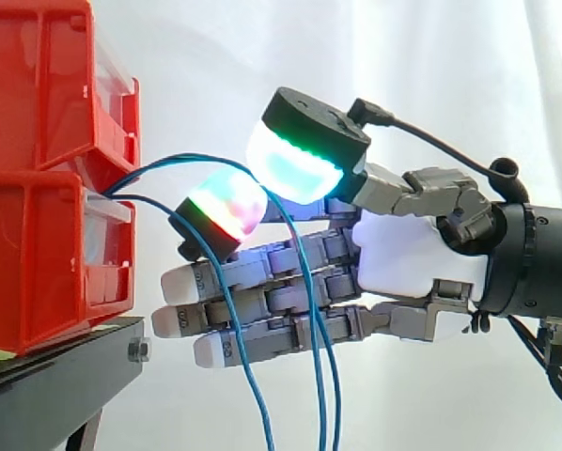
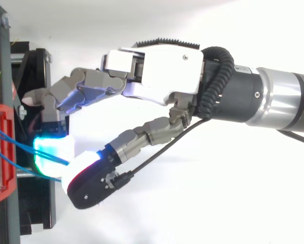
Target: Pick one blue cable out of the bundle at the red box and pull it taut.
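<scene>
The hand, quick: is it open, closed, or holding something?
Hand: shut on one blue cable, pinched between two glowing pads; its other fingers lie straight.

— Where does the side view look from?

— From beside the work, level with the red bins (image 1: pixel 37 263), facing across it toward the white curtain (image 1: pixel 450 85). It sits close: the left edge cuts the bins and the right edge cuts the arm (image 1: pixel 544 263).

— And the top view?

— From above, looking down, and just as close. The bins lie at its left edge too, and the arm comes in from the right.

— What do the two share?

— The hand (image 1: pixel 403 249), the blue cable (image 1: pixel 309 310) running to it, the front of the bins and the edge of the black stand (image 1: pixel 46 376).
</scene>
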Robot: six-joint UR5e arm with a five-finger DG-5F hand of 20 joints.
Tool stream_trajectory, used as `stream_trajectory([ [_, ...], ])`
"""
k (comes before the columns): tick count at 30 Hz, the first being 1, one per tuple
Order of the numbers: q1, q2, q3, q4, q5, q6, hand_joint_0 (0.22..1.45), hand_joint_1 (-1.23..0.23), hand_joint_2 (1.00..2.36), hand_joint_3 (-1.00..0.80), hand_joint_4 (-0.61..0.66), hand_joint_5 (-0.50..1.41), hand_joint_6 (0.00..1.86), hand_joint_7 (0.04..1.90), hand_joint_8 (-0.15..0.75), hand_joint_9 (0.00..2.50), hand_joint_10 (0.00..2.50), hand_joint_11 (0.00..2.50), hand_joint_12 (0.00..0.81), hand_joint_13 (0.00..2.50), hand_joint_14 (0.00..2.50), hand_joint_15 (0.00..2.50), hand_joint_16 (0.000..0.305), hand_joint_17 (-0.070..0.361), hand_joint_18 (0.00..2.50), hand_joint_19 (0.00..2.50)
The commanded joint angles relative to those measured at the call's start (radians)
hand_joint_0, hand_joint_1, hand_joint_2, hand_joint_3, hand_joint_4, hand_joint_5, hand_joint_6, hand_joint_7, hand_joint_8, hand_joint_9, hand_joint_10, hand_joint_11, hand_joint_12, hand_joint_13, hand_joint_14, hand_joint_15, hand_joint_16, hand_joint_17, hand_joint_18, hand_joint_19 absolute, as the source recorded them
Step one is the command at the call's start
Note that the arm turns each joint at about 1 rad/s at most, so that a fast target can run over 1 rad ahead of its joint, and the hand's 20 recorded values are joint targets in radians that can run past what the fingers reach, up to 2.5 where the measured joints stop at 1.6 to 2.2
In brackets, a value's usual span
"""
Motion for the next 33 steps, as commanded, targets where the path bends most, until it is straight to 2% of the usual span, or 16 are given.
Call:
stream_trajectory([
  [1,0.0,0.0,0.0,0.0,0.0,0.0,0.78,-1.0,1.0,-0.5,-0.03,-0.24,0.93,0.87,0.253,0.5,0.01,0.46,0.355,0.25,0.0,0.04,0.052,0.117,0.39,0.0],
  [5,0.0,0.0,0.0,0.0,0.0,0.0,0.68,-1.02,1.0,-0.5,0.04,-0.24,0.92,0.86,0.262,0.5,0.01,0.47,0.358,0.25,0.0,0.04,0.052,0.118,0.39,0.0],
  [6,0.0,0.0,0.0,0.0,0.0,0.0,0.67,-1.01,1.0,-0.5,0.08,-0.22,0.92,0.87,0.301,0.59,0.01,0.48,0.369,0.28,0.0,0.06,0.053,0.119,0.4,0.0],
  [9,0.0,0.0,0.0,0.0,0.0,0.0,0.66,-0.98,1.0,-0.5,0.11,-0.19,0.91,0.9,0.333,0.72,0.01,0.53,0.366,0.33,0.0,0.07,0.053,0.119,0.43,0.05],
  [16,0.0,0.0,0.0,0.0,0.0,-0.002,0.58,-0.67,1.0,-0.5,0.13,-0.16,0.89,0.97,0.358,0.8,0.01,0.51,0.369,0.36,0.0,0.11,0.053,0.119,0.42,0.13],
  [21,0.0,0.0,0.0,0.0,0.0,-0.002,0.56,-0.55,1.0,-0.5,0.14,-0.15,0.89,0.97,0.364,0.81,0.01,0.52,0.372,0.36,0.0,0.13,0.054,0.121,0.41,0.16],
  [27,0.0,0.0,0.0,0.0,0.0,-0.002,0.56,-0.55,1.0,-0.5,0.13,-0.15,0.88,0.95,0.37,0.81,0.01,0.51,0.372,0.36,0.0,0.13,0.054,0.121,0.4,0.16],
  [29,0.0,0.0,0.0,0.0,0.0,-0.002,0.57,-0.59,1.0,-0.5,0.13,-0.15,0.88,0.96,0.368,0.81,0.01,0.51,0.369,0.36,0.0,0.13,0.053,0.119,0.4,0.16],
  [33,0.0,0.0,0.0,0.0,-0.002,-0.002,0.61,-0.7,1.01,-0.38,0.1,-0.15,0.89,1.01,0.365,0.81,0.01,0.52,0.362,0.37,0.0,0.12,0.052,0.117,0.42,0.15],
])
